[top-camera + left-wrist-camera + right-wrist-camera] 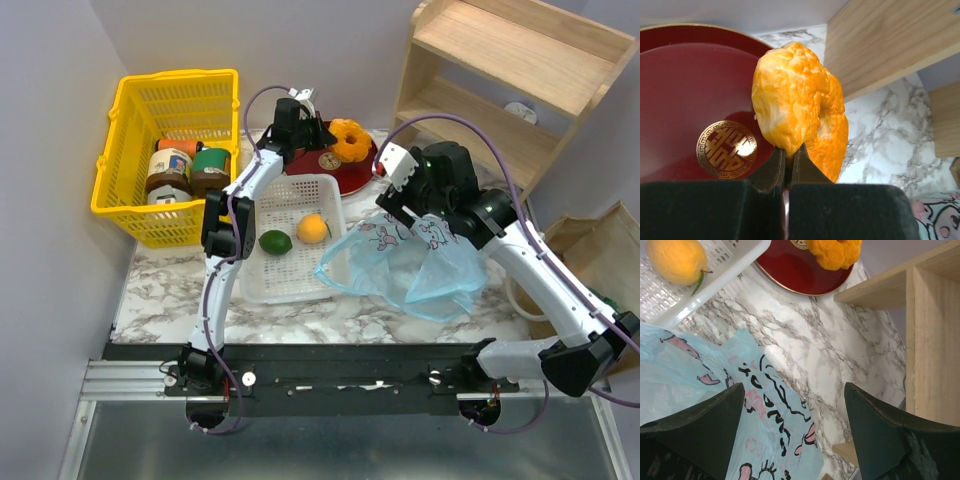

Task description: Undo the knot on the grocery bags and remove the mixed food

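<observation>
My left gripper (pixel 788 162) is almost pressed together, pinching the lower edge of the one doughnut (pixel 800 105). The doughnut stands upright over the one red plate (pixel 685 85), and I can't tell whether it touches the plate. My right gripper (pixel 792 390) is spread wide and holds nothing. It hangs high above the one blue bag (pixel 775 435), which lies beside the white tray (pixel 300 278). In the tray I count one lime (pixel 275 241) and one orange (pixel 312 228). The yellow basket (pixel 170 100) holds at least three jars (pixel 210 165).
</observation>
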Controlling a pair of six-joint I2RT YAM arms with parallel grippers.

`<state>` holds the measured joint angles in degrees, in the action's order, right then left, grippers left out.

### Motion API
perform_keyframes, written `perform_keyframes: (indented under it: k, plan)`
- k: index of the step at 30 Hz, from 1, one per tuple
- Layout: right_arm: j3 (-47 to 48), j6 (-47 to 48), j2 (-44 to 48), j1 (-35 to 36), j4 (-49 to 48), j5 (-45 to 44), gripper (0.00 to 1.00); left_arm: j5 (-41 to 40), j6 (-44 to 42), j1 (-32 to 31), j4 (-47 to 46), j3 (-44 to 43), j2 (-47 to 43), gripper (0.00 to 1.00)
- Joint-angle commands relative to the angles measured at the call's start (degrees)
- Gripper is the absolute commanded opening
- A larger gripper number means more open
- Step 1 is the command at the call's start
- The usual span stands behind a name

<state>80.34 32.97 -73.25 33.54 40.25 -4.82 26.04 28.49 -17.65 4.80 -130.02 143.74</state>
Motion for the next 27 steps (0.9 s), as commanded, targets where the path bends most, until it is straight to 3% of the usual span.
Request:
perform_keyframes:
  k: [1,2,4,6,8,15,19,23,27]
  plan:
    - [2.4,-0.5,-1.2,-0.5,1.3,-1.8,0.89,-3.2,-1.0,-0.3,-3.1,-2.1,1.8,0.0]
    - [2.5,-0.5,-1.5,-0.4,1.3,-1.8,0.89,-3.9,-1.1,-0.4,-2.8,-2.1,2.1,0.24]
    - [2.8,-0.5,-1.8,-0.4,1.4,-1.7,0.89,-6.1,-1.2,-0.5,-1.3,-2.2,2.4,0.5]
    - [3.2,-0.4,-2.1,-0.5,1.4,-1.7,0.89,-8.5,-1.9,-0.5,-0.1,-2.0,2.0,0.67]
    - [3.4,-0.4,-2.2,-0.7,1.2,-1.4,0.89,-10.7,-3.6,-0.5,1.0,-1.8,0.3,0.76]
    - [1.8,-0.7,0.7,-0.7,1.1,1.4,0.89,-16.5,-7.0,-0.6,3.8,-1.2,-6.5,0.83]
    - [0.6,-0.6,4.9,-0.7,2.8,3.8,0.89,-12.2,-7.4,-0.6,3.9,5.1,-15.6,0.83]
    - [-1.6,3.5,11.6,-0.7,9.6,14.8,0.85,1.3,-7.8,-0.6,-0.4,18.3,-26.3,0.83]
    - [-4.9,10.7,16.0,-0.6,19.4,26.7,0.75,22.7,-9.5,-1.3,-3.7,30.6,-36.3,0.83]
